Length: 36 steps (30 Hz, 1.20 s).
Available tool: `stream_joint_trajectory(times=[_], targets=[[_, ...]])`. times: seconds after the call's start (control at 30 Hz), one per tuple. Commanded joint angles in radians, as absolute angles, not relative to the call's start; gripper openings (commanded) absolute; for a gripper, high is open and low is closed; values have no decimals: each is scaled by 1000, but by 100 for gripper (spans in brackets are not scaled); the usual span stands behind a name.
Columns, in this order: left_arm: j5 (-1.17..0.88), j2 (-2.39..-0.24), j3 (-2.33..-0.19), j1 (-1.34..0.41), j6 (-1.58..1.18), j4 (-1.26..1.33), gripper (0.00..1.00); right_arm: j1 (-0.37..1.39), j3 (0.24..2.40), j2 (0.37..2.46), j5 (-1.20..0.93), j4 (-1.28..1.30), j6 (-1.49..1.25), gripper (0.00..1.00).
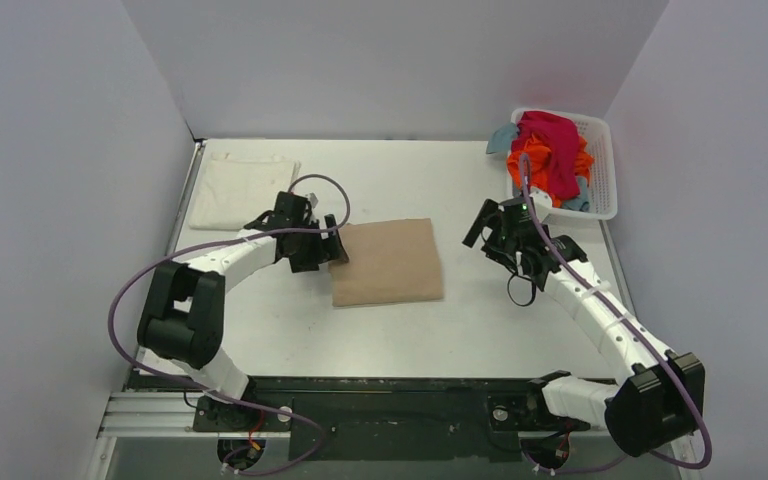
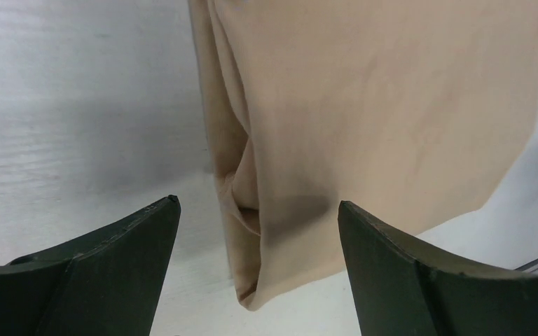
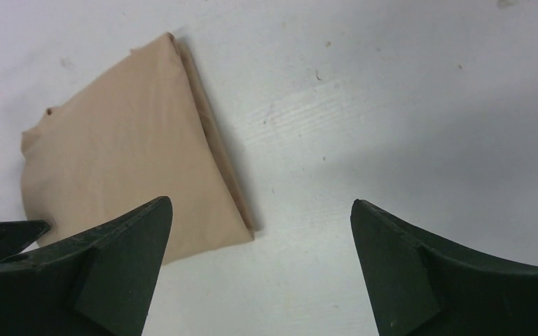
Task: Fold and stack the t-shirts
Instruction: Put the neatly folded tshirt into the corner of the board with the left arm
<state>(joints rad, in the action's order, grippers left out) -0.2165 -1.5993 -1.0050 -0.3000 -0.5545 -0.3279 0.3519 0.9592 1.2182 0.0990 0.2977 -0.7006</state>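
I am holding my left gripper (image 2: 258, 203) and right gripper (image 3: 260, 201) wide apart and empty over the table (image 1: 520, 330), where the folded tan t-shirt (image 1: 388, 262) is lying centrally between them, the folded cream-white t-shirt (image 1: 242, 190) is resting far left, and the magenta t-shirt (image 1: 550, 145) and orange t-shirt (image 1: 543, 180) are sitting heaped in the basket (image 1: 605, 170).

I can read nothing here. The folded tan t-shirt (image 1: 388, 262) lying in the middle shows only plain cloth on the faces I see, and no lettering, number, brand or sign is legible anywhere else in my views.
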Motion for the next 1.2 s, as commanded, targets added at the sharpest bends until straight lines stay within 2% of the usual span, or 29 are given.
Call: stream_joint_trajectory(times=[0.0, 0.07, 0.13, 0.23, 0.33, 0.47, 0.53, 0.57, 0.63, 0.9, 1.17], targets=[[-220, -1661, -1007, -343, -548, -291, 94, 347, 892, 1096, 156, 359, -705, 94], [-181, -1709, -1015, -355, -559, -286, 94, 347, 862, 1061, 153, 381, -703, 94], [-148, -1756, -1030, -364, -565, -286, 90, 347, 845, 1031, 168, 392, -690, 95], [-102, -1826, -1052, -393, -583, -299, 75, 344, 843, 1007, 213, 414, -667, 95], [-60, -1872, -1073, -418, -602, -295, 66, 343, 851, 1001, 229, 443, -643, 95], [-19, -1944, -1117, -440, -631, -319, 45, 342, 851, 987, 235, 454, -623, 95], [12, -1982, -1144, -453, -637, -340, 29, 342, 847, 979, 244, 455, -610, 95], [36, -1992, -1168, -459, -638, -358, 12, 342, 846, 973, 246, 457, -598, 95], [76, -2022, -1223, -464, -625, -405, 0, 340, 845, 968, 251, 455, -576, 95], [429, -2007, -1460, -456, -447, -577, 0, 337, 829, 998, 241, 408, -444, 93], [548, -1977, -1632, -369, -184, -534, 0, 336, 815, 1045, 257, 371, -413, 92]])
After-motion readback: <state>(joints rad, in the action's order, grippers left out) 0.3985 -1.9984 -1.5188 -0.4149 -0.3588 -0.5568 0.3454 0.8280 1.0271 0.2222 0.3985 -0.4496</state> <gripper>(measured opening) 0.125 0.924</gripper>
